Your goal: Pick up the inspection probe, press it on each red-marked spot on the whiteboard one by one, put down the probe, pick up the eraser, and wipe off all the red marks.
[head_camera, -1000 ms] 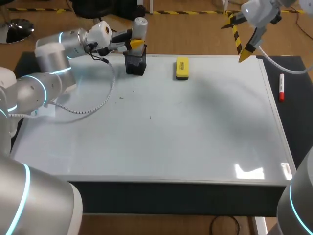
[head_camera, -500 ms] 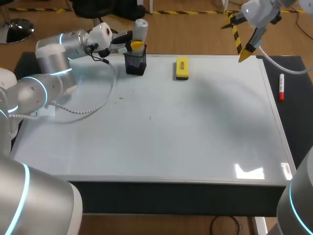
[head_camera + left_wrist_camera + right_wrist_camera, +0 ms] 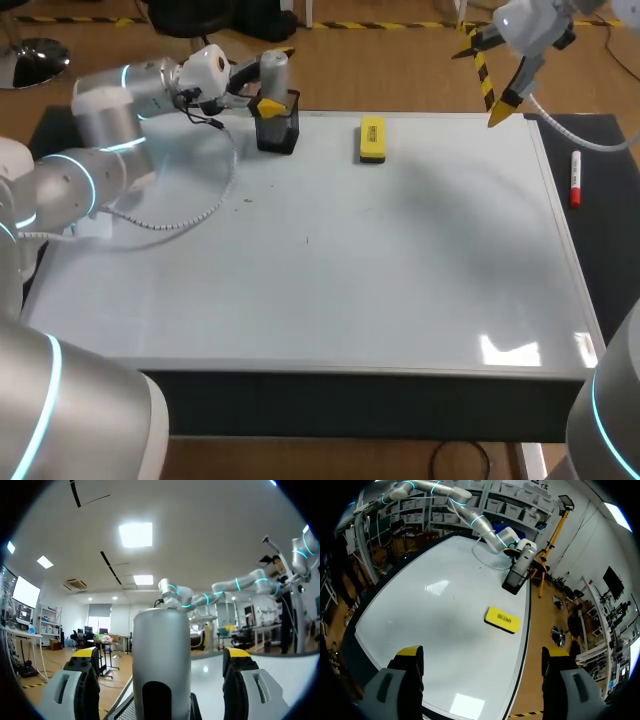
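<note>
My left end effector (image 3: 161, 657), fingers spread, is straddling the probe (image 3: 161, 630) in its holder (image 3: 277, 132). I am likely releasing it; next comes backing clear of the holder.

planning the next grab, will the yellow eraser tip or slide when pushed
Probably stiff and light: the eraser looks like a flat block. Lying flat, it seems unlikely to tip or roll, but may skid on the glossy whiteboard.

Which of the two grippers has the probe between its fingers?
The left gripper: the probe stands between its open fingers. The right gripper has nothing between its fingers.
</note>
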Available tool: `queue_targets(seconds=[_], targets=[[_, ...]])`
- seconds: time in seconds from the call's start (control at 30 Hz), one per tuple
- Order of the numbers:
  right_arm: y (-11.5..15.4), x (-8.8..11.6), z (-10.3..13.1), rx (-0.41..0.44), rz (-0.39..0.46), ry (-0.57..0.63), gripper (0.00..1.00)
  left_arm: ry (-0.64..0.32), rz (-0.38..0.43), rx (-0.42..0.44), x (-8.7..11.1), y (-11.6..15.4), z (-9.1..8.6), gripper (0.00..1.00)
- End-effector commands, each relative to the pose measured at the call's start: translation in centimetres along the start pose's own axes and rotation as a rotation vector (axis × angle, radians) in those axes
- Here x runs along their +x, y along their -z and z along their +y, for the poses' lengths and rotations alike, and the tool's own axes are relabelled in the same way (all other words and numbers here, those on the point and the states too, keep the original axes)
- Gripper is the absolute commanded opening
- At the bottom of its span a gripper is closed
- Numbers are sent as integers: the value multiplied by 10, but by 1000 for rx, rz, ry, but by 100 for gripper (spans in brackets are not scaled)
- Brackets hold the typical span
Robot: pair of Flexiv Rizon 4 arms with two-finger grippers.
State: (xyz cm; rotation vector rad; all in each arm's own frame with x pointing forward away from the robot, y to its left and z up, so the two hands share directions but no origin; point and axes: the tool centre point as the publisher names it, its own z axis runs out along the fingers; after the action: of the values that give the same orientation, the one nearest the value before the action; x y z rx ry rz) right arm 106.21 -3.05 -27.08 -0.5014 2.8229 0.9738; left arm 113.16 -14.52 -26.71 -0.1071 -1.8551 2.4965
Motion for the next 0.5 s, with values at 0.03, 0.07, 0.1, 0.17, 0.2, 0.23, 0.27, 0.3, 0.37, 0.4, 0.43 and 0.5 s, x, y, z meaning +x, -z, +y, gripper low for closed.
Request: queue_targets(seconds=[0.03,0.07,0.1,0.17,0.2,0.23,0.27,0.3,0.37,0.4,0.43,0.5], targets=[[1,0,0,4,3,1,100,-13,-21,-28,4,2,-8,100],[1,0,0,4,3,1,100,-14,-32,-34,5,2,-9,100],[1,0,0,4,3,1,100,-19,-35,-33,6,4,-11,100],[1,0,0,4,3,1,100,-26,-59,-48,7,6,-13,100],[1,0,0,4,3,1,100,-33,-68,-48,7,8,-15,100],[1,0,0,4,3,1,100,-36,-90,-60,7,9,-16,100],[1,0,0,4,3,1,100,-41,-110,-81,7,11,-16,100],[1,0,0,4,3,1,100,-56,-133,-101,7,13,-17,100],[1,0,0,4,3,1,100,-59,-175,-106,5,18,-19,100],[1,0,0,4,3,1,100,-65,-205,-107,5,22,-22,100],[1,0,0,4,3,1,100,-69,-219,-110,5,23,-23,100],[1,0,0,4,3,1,100,-87,-250,-119,6,27,-27,100]])
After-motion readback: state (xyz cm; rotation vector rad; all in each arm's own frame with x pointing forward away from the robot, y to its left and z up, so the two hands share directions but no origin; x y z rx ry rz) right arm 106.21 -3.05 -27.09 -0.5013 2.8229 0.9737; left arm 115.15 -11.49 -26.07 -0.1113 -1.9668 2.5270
